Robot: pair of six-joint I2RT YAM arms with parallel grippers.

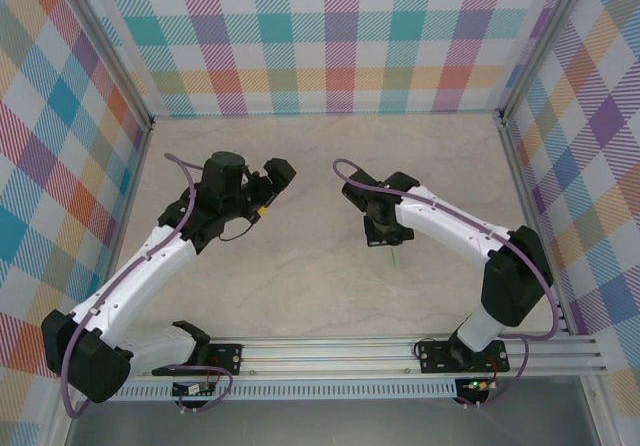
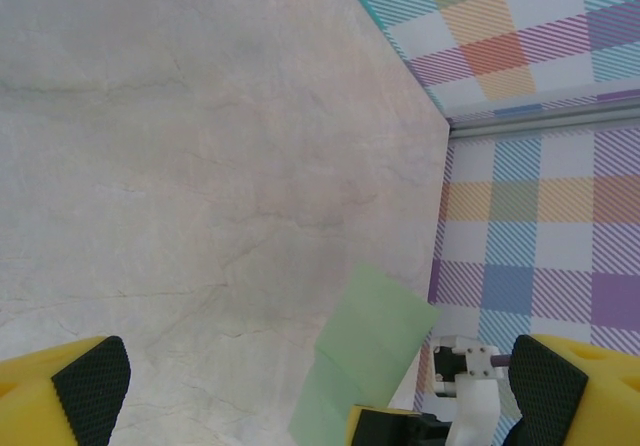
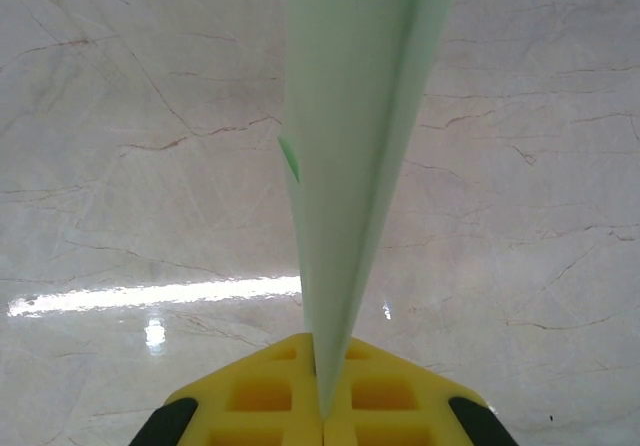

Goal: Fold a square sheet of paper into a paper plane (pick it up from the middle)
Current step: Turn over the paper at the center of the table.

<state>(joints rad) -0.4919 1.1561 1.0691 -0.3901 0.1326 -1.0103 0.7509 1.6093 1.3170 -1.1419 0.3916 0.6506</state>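
We count one folded green paper point(image 3: 350, 116) and two grippers. At the bottom of the right wrist view, the right gripper point(image 3: 322, 391) has its jaws clamped on the paper, which rises up centre frame. The left gripper point(image 2: 318, 396) has its jaws wide apart, empty, above the marbled table point(image 2: 200, 166).

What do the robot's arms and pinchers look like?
Both arms, left arm and right arm, have white tubes with chunky black joints. A greyish-purple cable loops along each. The fingers are bright yellow with black pads.
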